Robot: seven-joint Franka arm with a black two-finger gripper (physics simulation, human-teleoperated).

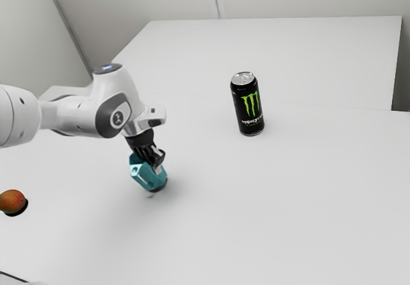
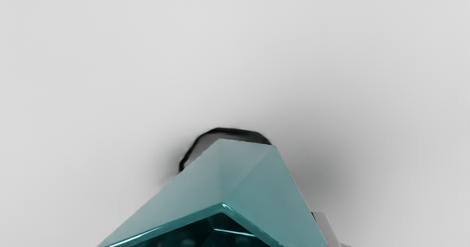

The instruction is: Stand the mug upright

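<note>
Teal mug point(image 2: 235, 173) is the closest thing to the wrist cam, open end turned toward it and partly cut off by the edge of that view, so you only get some of the rim and a dark slice of the inside. From the side it's leaning over, mouth tipped up toward the exterior view's left, down by the white table point(image 1: 256, 221). Black gripper point(image 1: 152, 161) is right at the mug's upper part and covers a chunk of it. Honestly can't tell how far open it is or if it's actually got hold of the mug. Dark patch around the mug's base makes it hard to say whether the bottom is touching the table.

Other stuff around: black can with a green logo point(image 1: 250, 105), upright, farther back than the mug and off to the exterior view's right, well apart from it. Reddish-orange fruit point(image 1: 11, 202) sits well off from the mug on the exterior view's left, slightly clipped by the edge. White arm point(image 1: 77, 115) comes in over the table from that same side, on the mug's exterior-left side, also cut off by the edge.
</note>
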